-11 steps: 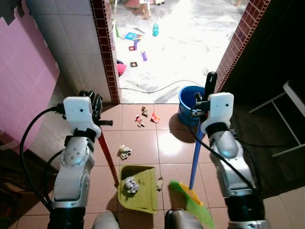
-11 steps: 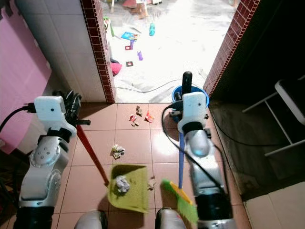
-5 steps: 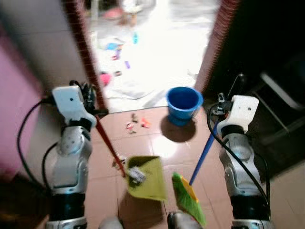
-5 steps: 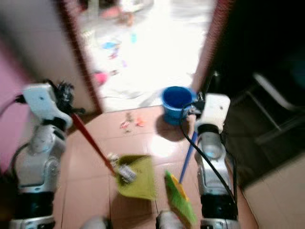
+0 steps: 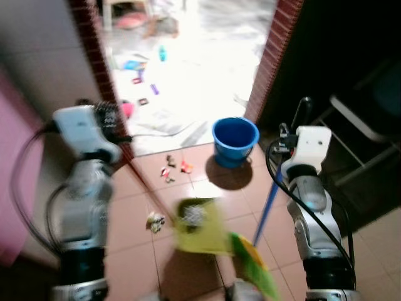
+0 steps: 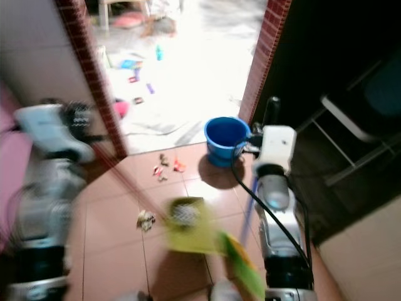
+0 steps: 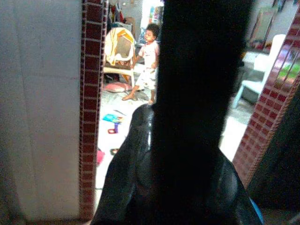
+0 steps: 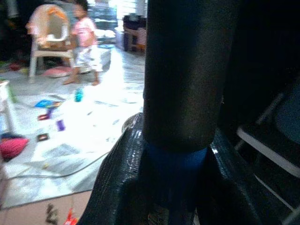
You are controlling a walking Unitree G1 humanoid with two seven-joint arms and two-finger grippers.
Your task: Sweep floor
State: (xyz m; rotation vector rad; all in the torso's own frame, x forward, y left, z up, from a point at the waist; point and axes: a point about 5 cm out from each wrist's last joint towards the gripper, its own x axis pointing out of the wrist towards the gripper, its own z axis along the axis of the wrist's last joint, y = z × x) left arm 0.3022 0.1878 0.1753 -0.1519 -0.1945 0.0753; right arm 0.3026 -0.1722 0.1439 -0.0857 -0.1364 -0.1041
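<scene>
Clearly both tools are carried upright so their working ends meet low in front of the robot. The right gripper (image 5: 299, 123) has its jaws pinching the broom handle (image 5: 270, 200) near the top, which lets the green broom head (image 5: 254, 273) rest by the robot's feet. The left gripper (image 5: 106, 119) has its jaws clamped round the red handle of the dustpan (image 5: 200, 226), so the yellow-green pan hangs just beside the broom head with a crumpled wad of paper (image 5: 195, 215) lying in it.

Loose litter is left on the tiled floor (image 5: 188, 188): one scrap (image 5: 154, 220) near the pan, and a small cluster (image 5: 174, 169) nearer the doorway. A blue bucket (image 5: 235, 140) stands beside the brick door post, close to that cluster, and may crowd the broom's swing. Beyond the doorway toys lie scattered, and a person (image 7: 148, 61) stands by a chair.
</scene>
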